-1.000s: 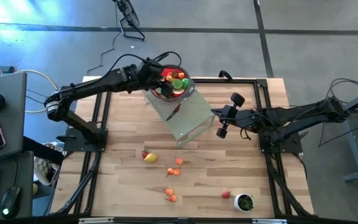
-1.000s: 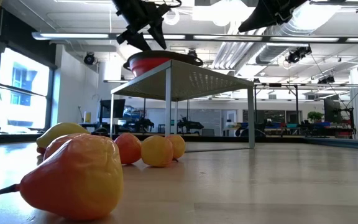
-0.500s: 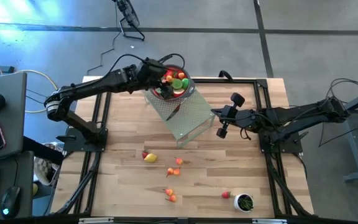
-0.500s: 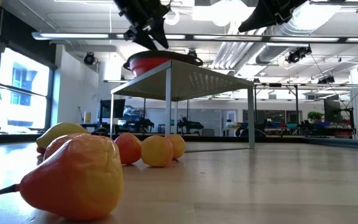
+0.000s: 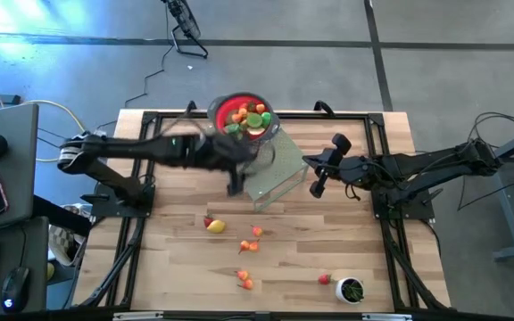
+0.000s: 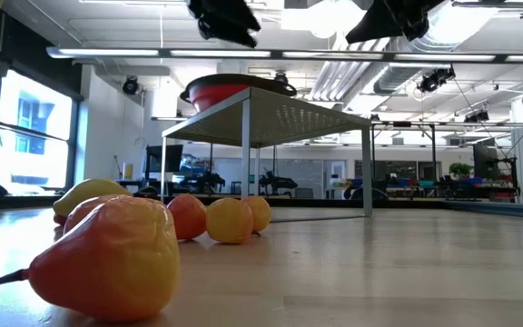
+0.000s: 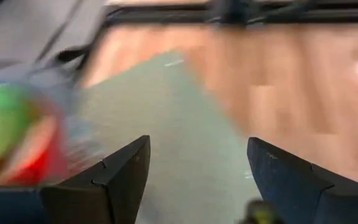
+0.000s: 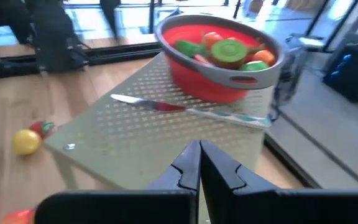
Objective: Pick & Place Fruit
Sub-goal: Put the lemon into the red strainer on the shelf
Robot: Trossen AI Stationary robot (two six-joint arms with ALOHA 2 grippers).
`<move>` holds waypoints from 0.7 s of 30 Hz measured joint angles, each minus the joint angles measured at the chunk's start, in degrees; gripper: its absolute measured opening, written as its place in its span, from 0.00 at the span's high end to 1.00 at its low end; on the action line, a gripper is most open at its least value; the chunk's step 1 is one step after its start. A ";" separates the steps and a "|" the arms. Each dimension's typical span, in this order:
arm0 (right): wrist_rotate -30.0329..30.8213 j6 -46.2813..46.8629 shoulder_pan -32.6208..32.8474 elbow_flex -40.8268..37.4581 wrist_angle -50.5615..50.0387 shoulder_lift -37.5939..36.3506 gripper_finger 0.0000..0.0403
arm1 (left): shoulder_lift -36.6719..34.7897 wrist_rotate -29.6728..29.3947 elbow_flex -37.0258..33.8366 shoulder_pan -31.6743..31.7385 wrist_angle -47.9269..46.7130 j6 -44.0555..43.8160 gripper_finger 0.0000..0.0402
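Observation:
A red bowl [image 5: 244,117] holding several fruit pieces stands on the far corner of a grey perforated stand [image 5: 273,169]; in the right wrist view the bowl [image 8: 222,55] shows behind a silver knife [image 8: 188,108]. More fruit lies loose on the wooden table: a yellow piece [image 5: 215,226], orange pieces [image 5: 254,234] [image 5: 244,279] and a red piece [image 5: 325,279]. My left gripper [image 5: 234,185] hovers open and blurred at the stand's left side, with nothing between its fingers [image 7: 197,143]. My right gripper [image 5: 313,169] [image 8: 199,158] hangs shut at the stand's right side.
A small white cup [image 5: 351,290] with green contents stands near the table's front right. A black frame [image 5: 377,169] runs round the tabletop. In the low view, loose fruit [image 6: 107,254] fills the foreground in front of the stand's legs [image 6: 246,154].
My left gripper has swung away from above the red bowl toward the table's near edge, coming beside the stand's left side, rolling as it went and staying open. The bowl, stand and loose fruit have kept their places.

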 joint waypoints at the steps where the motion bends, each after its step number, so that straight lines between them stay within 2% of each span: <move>1: -0.96 0.34 -0.02 0.00 0.01 0.00 0.99 | -0.53 0.44 -1.83 -1.99 2.49 0.05 0.35; 5: -4.88 0.61 -0.02 0.00 0.07 0.02 0.99 | -3.49 2.98 -9.73 -8.33 11.51 0.11 0.35; 9: -6.14 -0.46 -0.01 -0.04 1.48 0.02 0.99 | -8.87 3.10 -15.73 -13.18 16.49 -0.49 0.35; 14: -6.62 -1.68 0.00 -0.02 2.60 0.04 0.99 | -15.87 -2.80 -22.73 -19.31 18.83 -1.11 0.35; 21: -6.77 1.00 -0.01 -0.01 2.46 2.12 0.99 | -19.68 -12.81 -30.41 -26.19 25.72 -0.78 0.35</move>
